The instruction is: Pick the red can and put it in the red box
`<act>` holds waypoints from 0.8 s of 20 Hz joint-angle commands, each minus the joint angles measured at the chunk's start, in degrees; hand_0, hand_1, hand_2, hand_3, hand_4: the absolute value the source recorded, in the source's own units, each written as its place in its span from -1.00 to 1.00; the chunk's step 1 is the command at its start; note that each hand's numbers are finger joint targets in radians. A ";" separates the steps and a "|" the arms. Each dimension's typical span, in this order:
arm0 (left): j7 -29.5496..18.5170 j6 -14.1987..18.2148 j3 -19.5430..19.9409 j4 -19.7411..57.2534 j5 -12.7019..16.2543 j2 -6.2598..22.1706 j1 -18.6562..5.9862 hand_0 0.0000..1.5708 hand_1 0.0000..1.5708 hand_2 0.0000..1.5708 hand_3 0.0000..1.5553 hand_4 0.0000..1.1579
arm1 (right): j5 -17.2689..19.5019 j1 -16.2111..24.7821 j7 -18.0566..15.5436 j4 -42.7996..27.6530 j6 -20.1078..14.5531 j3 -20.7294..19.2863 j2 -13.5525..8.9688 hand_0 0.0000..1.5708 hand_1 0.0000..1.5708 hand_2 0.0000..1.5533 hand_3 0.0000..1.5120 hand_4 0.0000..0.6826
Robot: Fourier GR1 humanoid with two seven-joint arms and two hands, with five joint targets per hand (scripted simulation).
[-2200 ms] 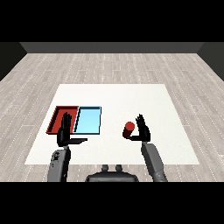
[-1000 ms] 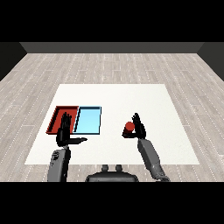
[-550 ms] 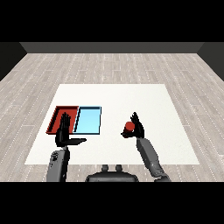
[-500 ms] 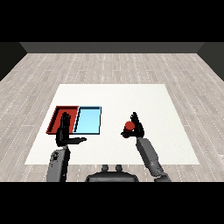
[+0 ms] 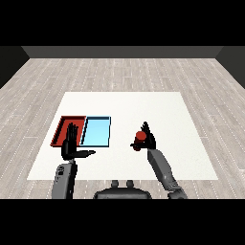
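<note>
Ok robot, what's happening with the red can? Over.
Right hand open against red can. Left hand open, by red tray. Blue tray lies between can and red tray.

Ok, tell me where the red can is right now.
In the head view the red can sits right of centre on the white table, with the right hand open against it, well right of the blue tray.

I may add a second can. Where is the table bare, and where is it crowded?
Bare: the white table behind both trays, and between the light blue tray and red can. Crowded: left hand over the red tray.
</note>
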 commanded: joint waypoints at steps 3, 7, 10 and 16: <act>-1.42 -1.11 -0.24 -1.90 0.55 -0.01 2.73 -1.00 -1.00 -1.00 -1.00 -1.00 | 1.33 6.41 1.36 -7.43 -6.13 4.16 0.08 0.67 0.67 0.78 0.79 -0.12; 2.14 -0.35 0.01 -1.84 0.61 0.50 -0.35 -1.00 -1.00 -1.00 -1.00 -1.00 | 3.64 2.09 2.25 -3.15 -5.97 0.80 -0.82 0.89 0.89 0.89 0.91 0.94; -0.47 -0.61 -1.25 -4.87 -1.12 -0.14 5.73 -1.00 -1.00 -1.00 -1.00 -1.00 | 4.41 -0.25 2.09 -0.80 -5.65 -0.63 -1.80 0.90 0.90 0.89 0.90 0.95; -3.54 2.33 -1.80 1.70 -3.29 -2.11 0.31 -1.00 -1.00 -1.00 -1.00 -1.00 | 8.24 6.84 6.33 -14.51 -10.67 5.09 -1.20 0.86 0.86 0.87 0.88 0.90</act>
